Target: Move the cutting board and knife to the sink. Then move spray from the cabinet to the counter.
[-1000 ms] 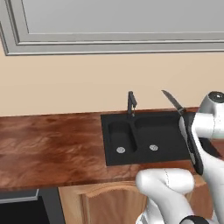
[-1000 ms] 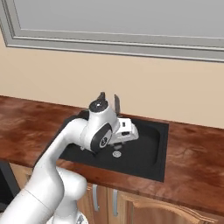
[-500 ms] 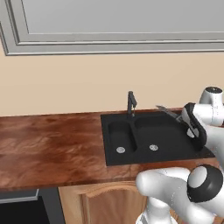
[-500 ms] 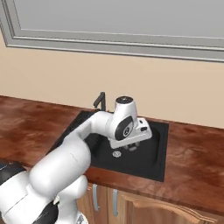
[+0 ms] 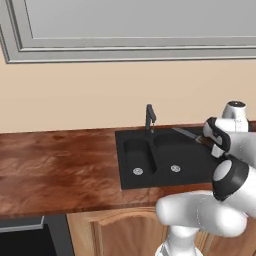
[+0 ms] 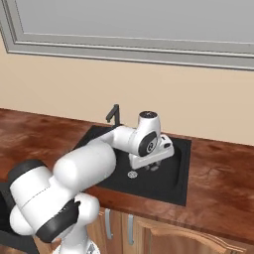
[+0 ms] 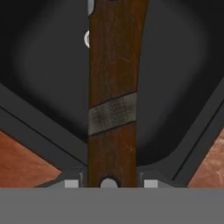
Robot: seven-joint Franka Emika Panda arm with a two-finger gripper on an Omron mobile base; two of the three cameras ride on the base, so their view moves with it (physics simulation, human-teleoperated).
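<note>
The sink (image 5: 165, 160) is a black rectangular double basin set into the bench (image 5: 55, 170), a small basin on its left and a larger one on its right, each with a round silver drain. No loose object lies on either basin floor. A slim dark faucet (image 5: 149, 118) stands at the rear rim, just behind the divider.

The knife (image 5: 187, 134) hangs over the larger basin, its thin silver blade pointing toward the faucet and tilted slightly up from the end effector (image 5: 216, 145). In the hand view the knife's handle (image 7: 113, 87) is reddish-brown wood with a dull grey band across its middle, running straight up between the fingers, which are closed partway on it and hold it. Below it lie the matte black basin wall and a drain.

The bench is glossy reddish-brown with a mottled grain; it runs wide and bare to the left of the sink, narrower to the right in the right base view. The end effector (image 6: 149, 166) is above the basin's right half, near the right rim. Above, a grey framed cabinet front (image 6: 129, 25) spans the beige wall.
</note>
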